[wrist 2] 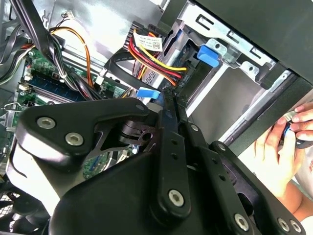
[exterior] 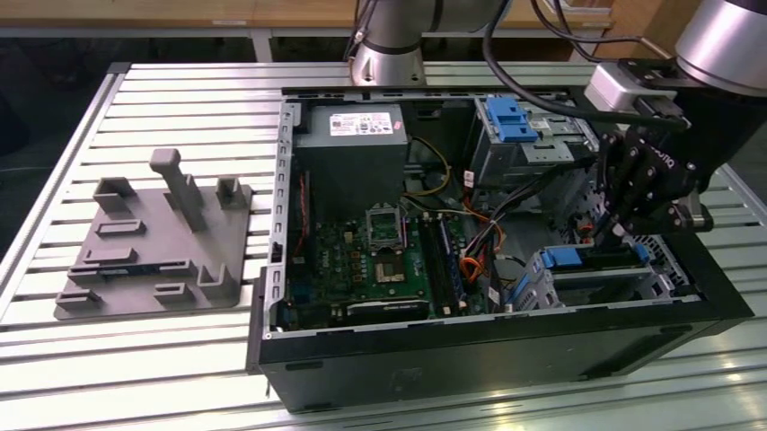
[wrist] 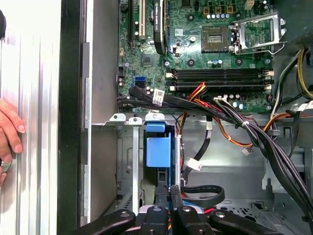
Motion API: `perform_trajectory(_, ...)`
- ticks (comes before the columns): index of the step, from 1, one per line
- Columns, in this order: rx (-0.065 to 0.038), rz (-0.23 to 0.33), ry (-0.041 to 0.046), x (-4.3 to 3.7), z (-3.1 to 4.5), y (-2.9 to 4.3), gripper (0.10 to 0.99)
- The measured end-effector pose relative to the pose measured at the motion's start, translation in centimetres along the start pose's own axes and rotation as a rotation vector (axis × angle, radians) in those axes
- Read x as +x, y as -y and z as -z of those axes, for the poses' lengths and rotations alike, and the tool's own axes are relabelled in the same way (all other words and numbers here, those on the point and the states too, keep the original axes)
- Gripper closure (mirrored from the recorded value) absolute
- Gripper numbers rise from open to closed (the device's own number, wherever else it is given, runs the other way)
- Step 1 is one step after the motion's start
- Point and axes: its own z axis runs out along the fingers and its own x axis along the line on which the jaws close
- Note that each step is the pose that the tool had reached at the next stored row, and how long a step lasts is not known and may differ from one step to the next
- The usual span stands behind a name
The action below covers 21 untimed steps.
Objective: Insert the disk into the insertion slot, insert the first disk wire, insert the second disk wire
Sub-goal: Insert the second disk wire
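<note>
Disk (exterior: 595, 261) w/ blue carrier frame sits flat inside insertion slot (exterior: 659, 278), low silver perforated cage at case's near corner on exterior view's right; blue frame end faces the motherboard

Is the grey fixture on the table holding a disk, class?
No: in the exterior view the grey fixture on the table holds nothing, while the disk sits in the case.

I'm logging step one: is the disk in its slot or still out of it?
In. In the exterior view the disk, blue carrier showing, sits inside the insertion slot, with the gripper just above it.
</note>
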Motion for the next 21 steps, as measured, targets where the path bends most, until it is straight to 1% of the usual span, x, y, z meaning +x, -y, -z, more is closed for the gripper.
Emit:
perform_trajectory(6,0.0,0.0,-0.0001,0.16,-0.05,0.0,0.941)
perform_trajectory(21,0.0,0.0,-0.0005,0.15,-0.41,0.02,0.941)
